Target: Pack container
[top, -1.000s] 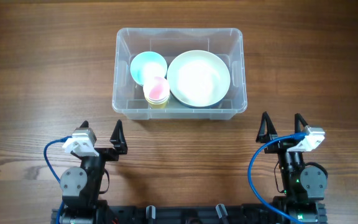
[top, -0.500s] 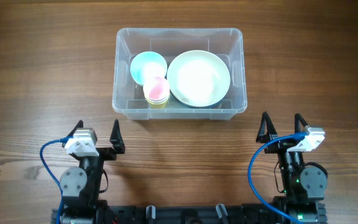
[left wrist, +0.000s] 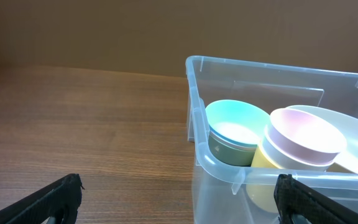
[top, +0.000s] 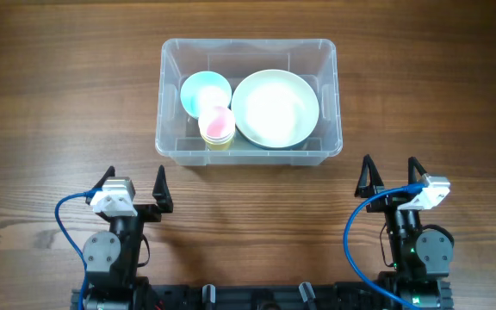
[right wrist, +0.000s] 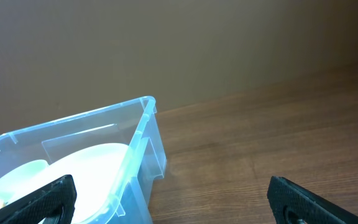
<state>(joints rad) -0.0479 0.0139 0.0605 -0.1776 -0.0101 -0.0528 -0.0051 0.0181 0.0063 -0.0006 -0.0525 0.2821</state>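
While the table (top: 50,95) bears the container (top: 166,103) far-centre, within both arms' reach, I judge packing done | white bowl (top: 275,108) fills right side; blue bowl (top: 205,91), pink cup (top: 218,122) tucked left to fit | left gripper (top: 136,176), right gripper (top: 390,164): claws apart, empty, parked near.

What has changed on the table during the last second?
The left gripper shifted a little to its left, open and empty throughout. The right gripper, the container and the bowls inside it stayed as they were.
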